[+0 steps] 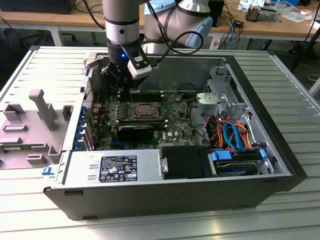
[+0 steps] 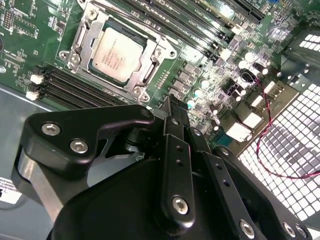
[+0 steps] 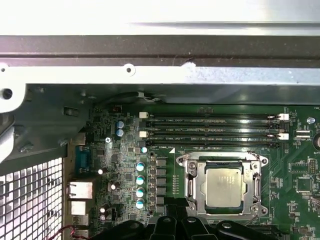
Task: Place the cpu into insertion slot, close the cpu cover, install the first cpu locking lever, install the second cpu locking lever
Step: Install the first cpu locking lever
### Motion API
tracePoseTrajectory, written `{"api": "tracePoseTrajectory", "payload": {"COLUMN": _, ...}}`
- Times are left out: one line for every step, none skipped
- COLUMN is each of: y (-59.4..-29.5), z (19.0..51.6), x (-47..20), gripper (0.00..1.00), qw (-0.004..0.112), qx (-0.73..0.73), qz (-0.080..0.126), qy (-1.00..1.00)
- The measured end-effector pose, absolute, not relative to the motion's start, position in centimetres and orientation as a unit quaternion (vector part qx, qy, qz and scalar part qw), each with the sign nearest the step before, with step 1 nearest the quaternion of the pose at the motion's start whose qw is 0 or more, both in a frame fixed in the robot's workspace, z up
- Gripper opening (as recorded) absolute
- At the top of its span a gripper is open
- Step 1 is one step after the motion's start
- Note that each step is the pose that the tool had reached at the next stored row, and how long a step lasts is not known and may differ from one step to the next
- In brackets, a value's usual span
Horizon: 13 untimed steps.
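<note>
A ribbed metal table point(image 1: 45, 70) of pale slats carries the scene in the exterior view. An open black computer case point(image 1: 175, 197) lies on its side across the middle of the table, its interior facing up. On the exterior view's left, just beside the case, a grey plastic fixture point(image 1: 31, 125) with upright posts and blocks rests on the slats.

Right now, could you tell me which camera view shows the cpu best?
The first wrist view: the cpu faces the camera squarely, seated in the insertion slot with the cpu cover framing it. The second wrist view shows it just as sharply but at a slant. In the exterior view it is a small distant square below the gripper.
</note>
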State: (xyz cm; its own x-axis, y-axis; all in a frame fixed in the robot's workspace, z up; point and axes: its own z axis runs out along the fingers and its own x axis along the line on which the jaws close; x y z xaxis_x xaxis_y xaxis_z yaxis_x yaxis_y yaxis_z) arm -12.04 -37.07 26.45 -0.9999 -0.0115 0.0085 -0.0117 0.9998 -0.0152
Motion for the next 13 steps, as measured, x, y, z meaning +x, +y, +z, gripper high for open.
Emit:
{"api": "tracePoseTrajectory", "payload": {"y": -36.9, "z": 26.4, "x": -12.1, "gripper": 0.11, "qw": 0.004, "qx": 0.006, "qz": 0.008, "qy": -1.000}}
{"api": "tracePoseTrajectory", "payload": {"y": -36.7, "z": 26.4, "x": -12.2, "gripper": 0.11, "qw": 0.004, "qx": 0.006, "qz": 0.008, "qy": -1.000}}
{"api": "tracePoseTrajectory", "payload": {"y": -36.6, "z": 26.4, "x": -12.3, "gripper": 0.11, "qw": 0.004, "qx": 0.006, "qz": 0.008, "qy": -1.000}}
{"api": "tracePoseTrajectory", "payload": {"y": -36.5, "z": 26.4, "x": -12.3, "gripper": 0.11, "qw": 0.004, "qx": 0.006, "qz": 0.008, "qy": -1.000}}
{"api": "tracePoseTrajectory", "payload": {"y": -36.4, "z": 26.4, "x": -12.5, "gripper": 0.11, "qw": 0.004, "qx": 0.006, "qz": 0.007, "qy": -1.000}}
{"api": "tracePoseTrajectory", "payload": {"y": -36.3, "z": 26.4, "x": -12.5, "gripper": 0.11, "qw": 0.004, "qx": 0.006, "qz": 0.007, "qy": -1.000}}
{"api": "tracePoseTrajectory", "payload": {"y": -36.2, "z": 26.4, "x": -12.6, "gripper": 0.11, "qw": 0.004, "qx": 0.006, "qz": 0.006, "qy": -1.000}}
{"api": "tracePoseTrajectory", "payload": {"y": -36.2, "z": 26.4, "x": -12.7, "gripper": 0.11, "qw": 0.004, "qx": 0.006, "qz": 0.006, "qy": -1.000}}
{"api": "tracePoseTrajectory", "payload": {"y": -36.1, "z": 26.4, "x": -12.8, "gripper": 0.11, "qw": 0.004, "qx": 0.007, "qz": 0.005, "qy": -1.000}}
{"api": "tracePoseTrajectory", "payload": {"y": -36.0, "z": 26.4, "x": -12.8, "gripper": 0.11, "qw": 0.004, "qx": 0.008, "qz": 0.005, "qy": -1.000}}
{"api": "tracePoseTrajectory", "payload": {"y": -35.9, "z": 26.4, "x": -12.9, "gripper": 0.11, "qw": 0.004, "qx": 0.010, "qz": 0.003, "qy": -1.000}}
{"api": "tracePoseTrajectory", "payload": {"y": -35.8, "z": 26.4, "x": -12.9, "gripper": 0.11, "qw": 0.004, "qx": 0.012, "qz": 0.002, "qy": -1.000}}
{"api": "tracePoseTrajectory", "payload": {"y": -35.8, "z": 26.4, "x": -12.9, "gripper": 0.11, "qw": 0.004, "qx": 0.015, "qz": 0.001, "qy": -1.000}}
